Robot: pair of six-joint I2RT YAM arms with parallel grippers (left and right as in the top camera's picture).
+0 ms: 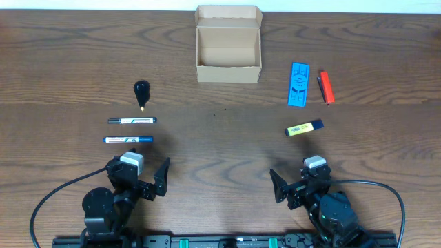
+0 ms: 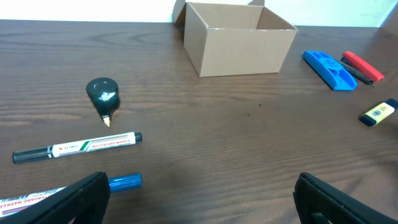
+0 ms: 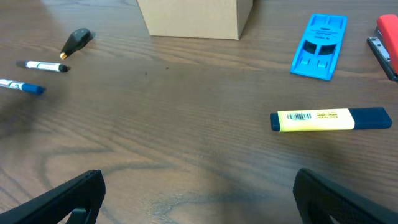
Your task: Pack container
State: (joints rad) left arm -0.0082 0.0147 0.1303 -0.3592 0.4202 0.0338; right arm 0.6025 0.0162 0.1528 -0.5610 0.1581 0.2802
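Looking down from overhead, I see the box (image 1: 228, 45) at the far middle of the table (image 1: 220, 145), upright, its flap lid folded back behind it and its inside bare cardboard as far as I can see. On my left side a black bulb (image 1: 141, 91) with a pale tip lies nearest the box but well apart from it. Nearer the arms, two pens lie parallel, one after the other: a black marker (image 1: 131, 120) and then a blue marker (image 1: 128, 140). On the right, a flat blue piece (image 1: 298, 85) lies just beside a red tool (image 1: 326, 87), not touching it. A yellow highlighter (image 1: 304, 128) with a dark cap lies nearer the arms, apart from both. The left claw (image 2: 202, 202) is raised at the near edge, its two fingers spread wide with nothing between them. The blue marker's cap shows just past its left finger (image 2: 81, 198). The right claw (image 3: 199, 199) is likewise released and empty, with the highlighter ahead of it and to its right. Neither claw touches any object.
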